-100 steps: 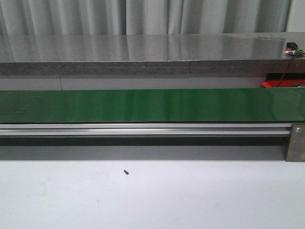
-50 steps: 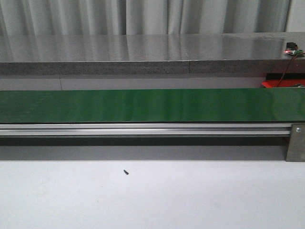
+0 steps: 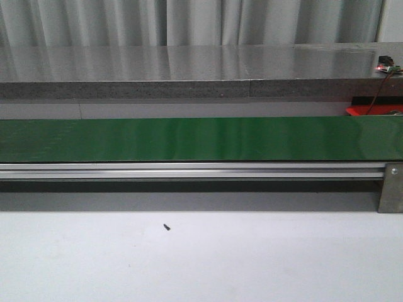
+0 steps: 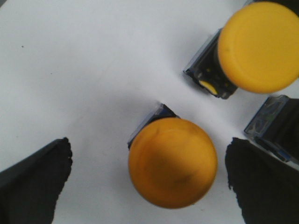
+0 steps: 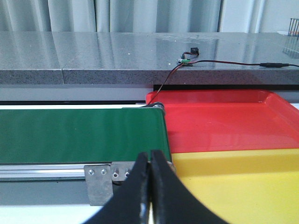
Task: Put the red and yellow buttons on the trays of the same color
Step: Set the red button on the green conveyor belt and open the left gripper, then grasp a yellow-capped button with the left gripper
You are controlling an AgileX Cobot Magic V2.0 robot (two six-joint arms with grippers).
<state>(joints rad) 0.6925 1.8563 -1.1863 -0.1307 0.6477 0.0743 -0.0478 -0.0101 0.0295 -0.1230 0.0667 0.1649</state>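
Observation:
In the left wrist view my left gripper (image 4: 148,182) is open, its two black fingers standing on either side of a yellow button (image 4: 172,161) that sits on a white surface, not touching it. A second yellow button (image 4: 258,45) lies farther off, and the dark base of a third piece (image 4: 276,127) shows beside the finger. In the right wrist view my right gripper (image 5: 150,161) is shut and empty, in front of the red tray (image 5: 224,121) and the yellow tray (image 5: 243,186). No red button shows. Neither gripper shows in the front view.
A green conveyor belt (image 3: 189,138) on an aluminium rail (image 3: 189,170) crosses the front view; its end meets the trays in the right wrist view (image 5: 79,135). A grey stone counter (image 3: 189,69) runs behind. A small dark screw (image 3: 167,227) lies on the white table. A wired circuit board (image 5: 188,55) rests on the counter.

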